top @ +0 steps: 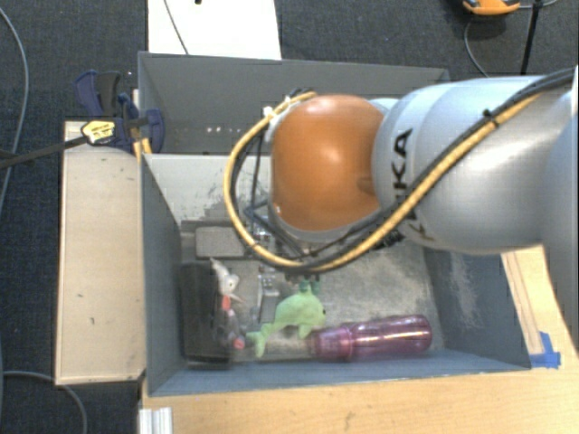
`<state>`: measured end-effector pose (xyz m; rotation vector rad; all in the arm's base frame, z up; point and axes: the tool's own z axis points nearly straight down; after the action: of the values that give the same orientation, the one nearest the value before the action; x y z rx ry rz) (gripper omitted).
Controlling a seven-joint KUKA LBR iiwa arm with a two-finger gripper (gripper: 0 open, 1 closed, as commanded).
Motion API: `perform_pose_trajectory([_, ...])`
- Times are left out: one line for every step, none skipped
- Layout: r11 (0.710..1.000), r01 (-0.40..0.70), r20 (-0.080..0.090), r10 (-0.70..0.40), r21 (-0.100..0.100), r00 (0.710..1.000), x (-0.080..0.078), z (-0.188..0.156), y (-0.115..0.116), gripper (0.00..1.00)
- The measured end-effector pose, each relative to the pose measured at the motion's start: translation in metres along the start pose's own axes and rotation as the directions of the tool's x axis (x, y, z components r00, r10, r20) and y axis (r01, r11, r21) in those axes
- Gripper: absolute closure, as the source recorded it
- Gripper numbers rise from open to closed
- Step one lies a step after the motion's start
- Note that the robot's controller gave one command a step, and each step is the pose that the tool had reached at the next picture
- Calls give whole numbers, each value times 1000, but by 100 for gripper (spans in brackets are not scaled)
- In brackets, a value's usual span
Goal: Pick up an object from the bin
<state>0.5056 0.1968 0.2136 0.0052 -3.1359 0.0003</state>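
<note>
We see the grey metal bin (362, 89) in the middle of the frame, and the silver arm (488, 170) comes in from the right edge and bends down over it. Its orange cover (321, 161) sits over the bin's centre, with a yellow-and-black cable (237, 165) looped round the cover's left side. Below the cover, the metal parts of the wrist (267, 289) reach down towards the bin's floor, lower left of centre. They end just left of a green soft toy (297, 313) and right of a black oblong block (199, 310).

How the jaws stand we cannot tell, nor whether they have hold of anything, since the cover and the clutter hide them. The green soft toy is the thing nearest to them, on the bin's floor just below the frame's centre. Its right side touches the left end of a purple see-through bottle (373, 337), which lies on its side along the bin's lower wall. A small white piece (226, 284) and some red bits (238, 340) lie between the black block and the toy. A flat grey block (217, 240) rests just above the black one, near the bin's left wall
</note>
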Motion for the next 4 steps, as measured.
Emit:
perform_pose_trajectory([1000,-5,8,5,-2,1000,-2,-4,-1,0])
perform_pose_trajectory([999,33,10,-33,-4,999,7,26,-40,0])
perform_pose_trajectory([981,195,8,-195,2,981,7,66,-60,0])
perform_pose_trajectory([926,377,8,-377,0,926,0,78,-76,0])
